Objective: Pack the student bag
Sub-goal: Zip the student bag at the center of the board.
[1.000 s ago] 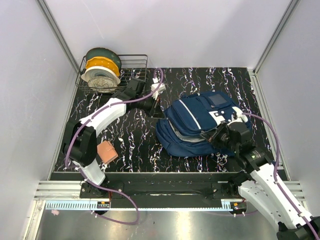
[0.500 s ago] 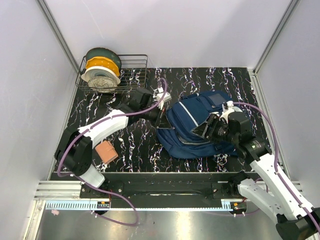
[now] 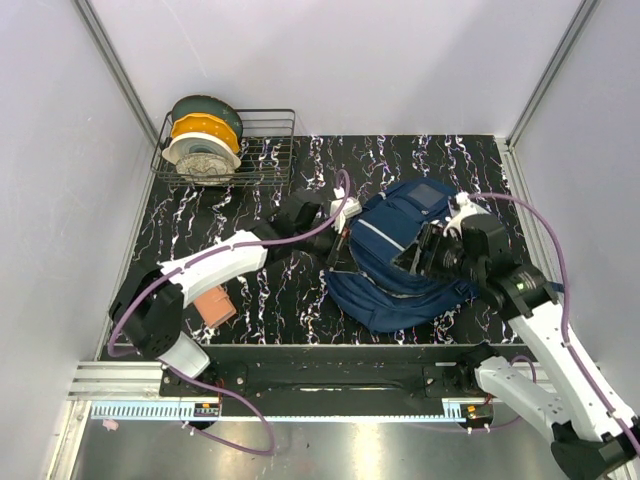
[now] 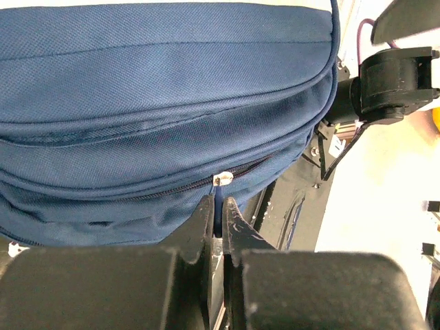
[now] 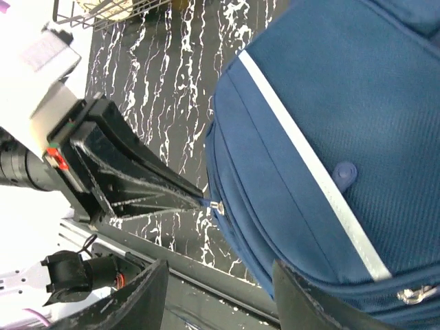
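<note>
The student bag (image 3: pixel 385 290) is a large navy backpack with a white stripe, lying at the table's right middle. My left gripper (image 3: pixel 340 240) is at the bag's left edge, shut on the blue zip pull tab (image 4: pixel 218 196) just below the silver slider (image 4: pixel 221 180). The bag's side (image 4: pixel 165 82) fills the left wrist view. My right gripper (image 3: pixel 425 258) hovers over the bag's middle, jaws wide apart and empty. In the right wrist view the bag (image 5: pixel 330 103) lies under my right gripper (image 5: pixel 220 267), and the left gripper (image 5: pixel 196 199) pinches the tab beside the slider (image 5: pixel 218 206).
A wire basket (image 3: pixel 270 150) with dishes stands at the back left. A pink-orange block (image 3: pixel 213 303) lies near the left arm's base. White walls close in on three sides. The table's front rail (image 3: pixel 330 350) is just below the bag.
My left gripper has moved right from the table's middle to the bag's left edge. The bag has shifted and turned. My right gripper has risen and moved slightly back.
</note>
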`<action>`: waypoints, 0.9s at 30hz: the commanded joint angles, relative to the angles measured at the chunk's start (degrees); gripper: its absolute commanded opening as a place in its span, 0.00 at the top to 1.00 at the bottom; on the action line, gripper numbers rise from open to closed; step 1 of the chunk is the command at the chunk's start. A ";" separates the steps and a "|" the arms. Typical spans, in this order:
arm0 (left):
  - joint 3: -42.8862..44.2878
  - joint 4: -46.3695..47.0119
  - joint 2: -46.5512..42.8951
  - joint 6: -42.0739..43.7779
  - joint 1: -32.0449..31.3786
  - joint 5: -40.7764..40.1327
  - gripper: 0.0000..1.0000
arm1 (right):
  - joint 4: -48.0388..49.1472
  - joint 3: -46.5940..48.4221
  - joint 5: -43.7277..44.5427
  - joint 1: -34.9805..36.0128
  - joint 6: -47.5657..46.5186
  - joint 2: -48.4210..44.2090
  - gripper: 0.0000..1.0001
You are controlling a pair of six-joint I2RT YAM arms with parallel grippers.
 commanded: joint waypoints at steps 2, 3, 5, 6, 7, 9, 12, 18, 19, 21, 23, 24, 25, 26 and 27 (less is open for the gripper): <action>-1.45 3.22 -5.95 -1.21 0.71 -8.07 1.00 | 6.52 7.03 6.06 0.01 -8.29 10.23 0.33; -2.15 3.39 -7.61 -1.73 1.06 -9.22 1.00 | 7.33 8.08 6.15 0.01 -9.08 11.73 0.33; -4.00 3.92 -9.20 -2.35 2.37 -10.28 1.00 | 7.61 9.84 4.93 0.10 -11.45 16.91 0.33; -4.44 4.01 -10.16 -2.35 2.99 -10.03 1.00 | 7.60 11.41 4.40 0.01 -11.99 18.58 0.34; -4.62 3.75 -10.52 -2.35 3.52 -9.76 1.00 | 8.04 11.69 3.78 0.27 -12.25 20.77 0.34; -4.36 3.14 -11.05 -1.82 4.23 -8.89 1.00 | 9.88 11.61 3.77 1.41 -12.43 22.19 0.34; -4.44 3.48 -11.32 -1.91 4.31 -8.88 1.00 | 10.85 12.39 4.74 4.91 -13.13 25.61 0.33; -4.27 3.57 -11.23 -2.17 4.23 -9.14 1.00 | 11.82 15.91 14.67 12.39 -12.44 31.16 0.25; -4.27 3.66 -11.31 -2.17 4.31 -9.14 1.00 | 11.99 16.26 16.76 13.18 -12.08 33.08 0.25; -4.36 3.83 -11.75 -2.35 4.31 -9.41 1.00 | 11.82 17.49 21.25 13.89 -12.34 35.02 0.25; -4.36 3.92 -11.93 -2.52 4.23 -9.32 1.00 | 10.77 18.11 26.77 14.25 -11.73 37.57 0.25; -4.36 4.27 -12.19 -2.70 4.31 -9.32 1.00 | 10.85 18.11 27.85 14.25 -12.08 38.19 0.27; -4.62 4.45 -12.28 -2.87 4.31 -9.23 1.00 | 10.94 17.85 29.16 14.25 -12.08 39.24 0.28; -4.88 4.80 -12.63 -3.05 4.23 -9.06 1.00 | 11.73 17.41 30.13 14.25 -12.34 39.68 0.32; -5.06 5.59 -12.72 -3.49 4.23 -9.06 1.00 | 11.91 17.32 30.23 14.25 -12.52 40.04 0.38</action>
